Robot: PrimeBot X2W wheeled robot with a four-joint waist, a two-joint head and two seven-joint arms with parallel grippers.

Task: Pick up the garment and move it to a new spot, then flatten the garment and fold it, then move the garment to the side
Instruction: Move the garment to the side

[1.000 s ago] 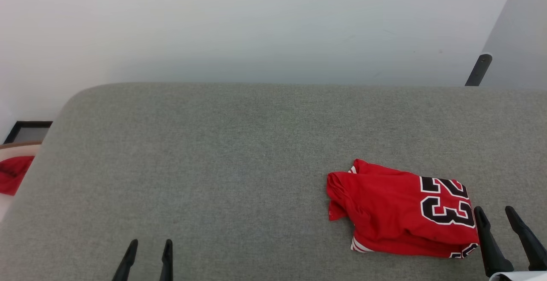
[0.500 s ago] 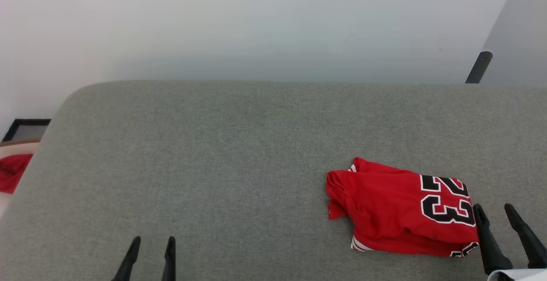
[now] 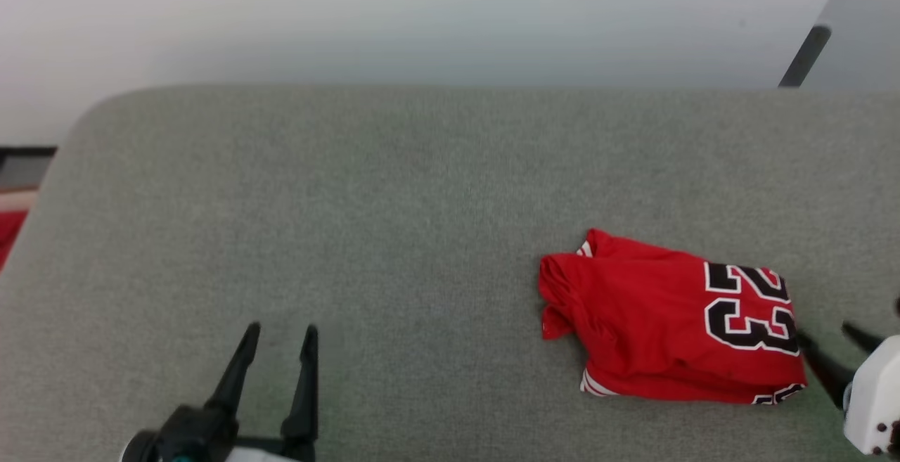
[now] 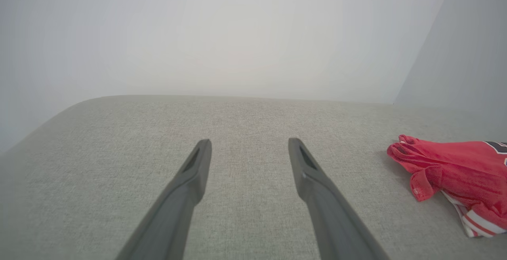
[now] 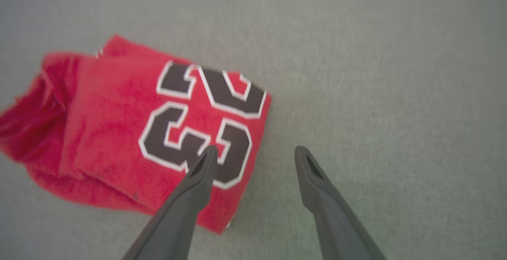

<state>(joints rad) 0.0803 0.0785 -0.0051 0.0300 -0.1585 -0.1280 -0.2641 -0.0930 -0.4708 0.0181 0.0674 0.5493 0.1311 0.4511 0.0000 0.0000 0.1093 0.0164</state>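
shirt [image 3: 668, 321], near right: we judge it soft, light, floppy | we'd pinch its right folded edge | left gripper [image 3: 281, 328] and right gripper [image 3: 824, 333]: jaws spread, empty

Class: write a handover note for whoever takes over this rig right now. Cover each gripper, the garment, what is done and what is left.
Left gripper: open, empty, over bare table.
Right gripper: open, empty, one finger over the edge of the garment, by the 23.
Garment: loosely folded bundle on the table's right side.
Done: nothing yet.
Left: move the garment to a new spot, flatten it, fold it, set it aside.
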